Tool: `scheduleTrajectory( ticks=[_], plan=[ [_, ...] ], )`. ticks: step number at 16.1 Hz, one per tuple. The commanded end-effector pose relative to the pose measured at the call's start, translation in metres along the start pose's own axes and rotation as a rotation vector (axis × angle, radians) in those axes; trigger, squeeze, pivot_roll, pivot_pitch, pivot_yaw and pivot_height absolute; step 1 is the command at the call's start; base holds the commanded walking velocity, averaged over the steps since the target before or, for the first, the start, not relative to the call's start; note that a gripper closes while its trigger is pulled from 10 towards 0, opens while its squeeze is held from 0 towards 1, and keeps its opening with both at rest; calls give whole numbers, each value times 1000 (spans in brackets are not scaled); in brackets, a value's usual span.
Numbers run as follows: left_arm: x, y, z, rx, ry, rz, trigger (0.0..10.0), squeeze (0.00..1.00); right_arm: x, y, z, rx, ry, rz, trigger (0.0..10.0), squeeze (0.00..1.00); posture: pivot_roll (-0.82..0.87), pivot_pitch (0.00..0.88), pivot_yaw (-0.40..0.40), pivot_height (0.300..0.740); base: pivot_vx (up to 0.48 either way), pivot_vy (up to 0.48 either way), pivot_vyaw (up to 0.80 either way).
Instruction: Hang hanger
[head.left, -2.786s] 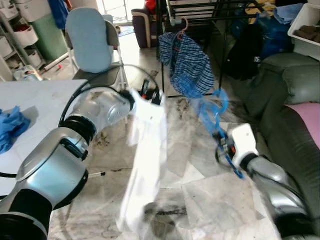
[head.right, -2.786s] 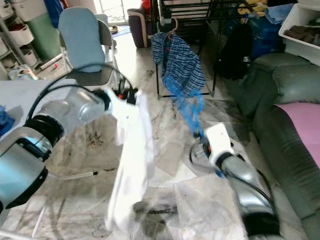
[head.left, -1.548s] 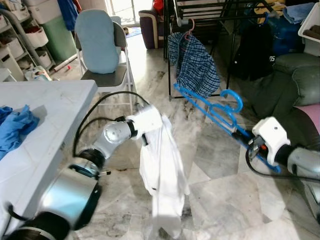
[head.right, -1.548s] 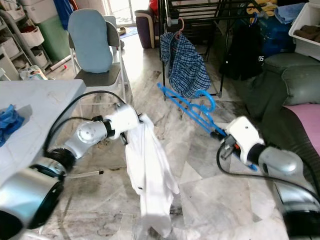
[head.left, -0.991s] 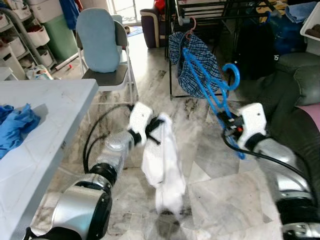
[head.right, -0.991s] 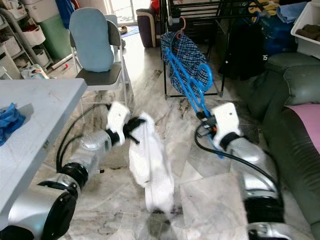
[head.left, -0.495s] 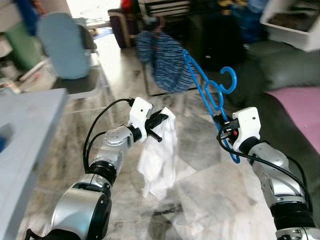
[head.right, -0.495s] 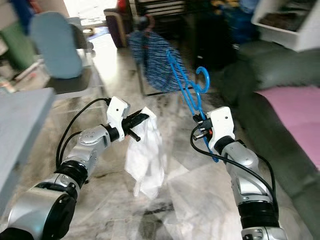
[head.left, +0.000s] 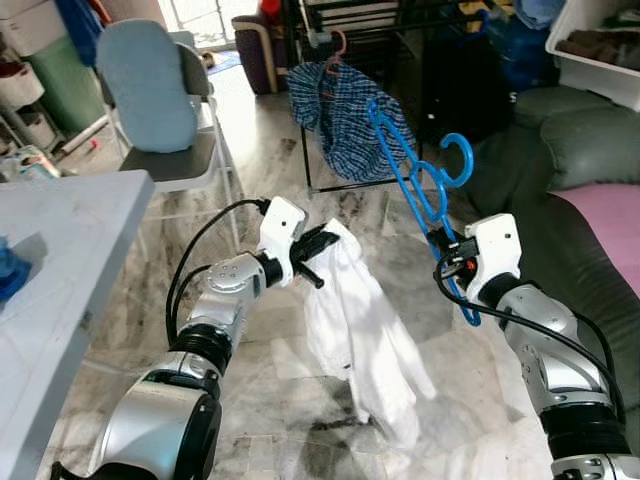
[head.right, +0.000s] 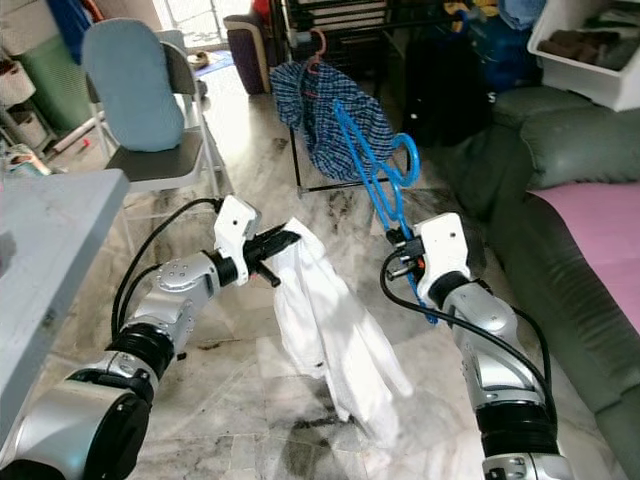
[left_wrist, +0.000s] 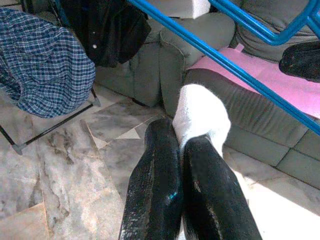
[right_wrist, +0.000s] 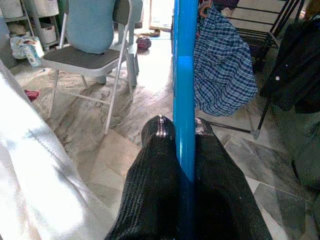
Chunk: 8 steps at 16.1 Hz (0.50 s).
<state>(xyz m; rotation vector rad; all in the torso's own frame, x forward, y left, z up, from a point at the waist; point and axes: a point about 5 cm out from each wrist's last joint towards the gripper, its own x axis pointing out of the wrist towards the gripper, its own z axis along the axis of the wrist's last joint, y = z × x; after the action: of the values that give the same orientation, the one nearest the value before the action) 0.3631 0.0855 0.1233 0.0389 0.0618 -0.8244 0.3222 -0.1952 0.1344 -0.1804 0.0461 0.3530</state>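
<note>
Since half a second ago the view has steadied and the shirt (head.left: 360, 330) has swung out, hanging longer under my left gripper (head.left: 322, 243), whose fingers pinch its collar. Arms barely moved. My judgement: I am ready to thread the hanger (head.left: 415, 190) in. Right gripper (head.left: 446, 265) is clamped on its sloping shoulder arm; hanger is blue plastic, upright, hook up, between shirt and sofa (head.left: 590, 150).

White garment (head.left: 365, 340): top edge hidden between left gripper (left_wrist: 186, 142) fingers. Blue hanger (head.left: 415, 190): shoulder arm partly hidden behind right gripper (right_wrist: 184, 131), ends cut off in both wrist views. Sofa (head.left: 590, 150) cropped at frame edge.
</note>
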Motion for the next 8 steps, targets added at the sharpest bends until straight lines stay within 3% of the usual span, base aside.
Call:
scheduleTrajectory(
  ticks=[1, 4, 8],
  plan=[
    [-2, 4, 7, 18, -24, 3, 10000, 0, 2, 0, 5, -6, -12, 4, 10000, 0, -176, 0, 84, 740, 240, 0, 0],
    [-1, 1, 6, 21, -18, -9, 10000, 0, 3, 2, 4, -6, -7, 10, 10000, 0, -179, 0, 84, 740, 0, 0, -140],
    [0, -1, 4, 21, -10, -23, 10000, 0, 3, 3, 3, -11, -4, 20, 10000, 0, -181, 0, 80, 740, 259, 0, -527]
  ],
)
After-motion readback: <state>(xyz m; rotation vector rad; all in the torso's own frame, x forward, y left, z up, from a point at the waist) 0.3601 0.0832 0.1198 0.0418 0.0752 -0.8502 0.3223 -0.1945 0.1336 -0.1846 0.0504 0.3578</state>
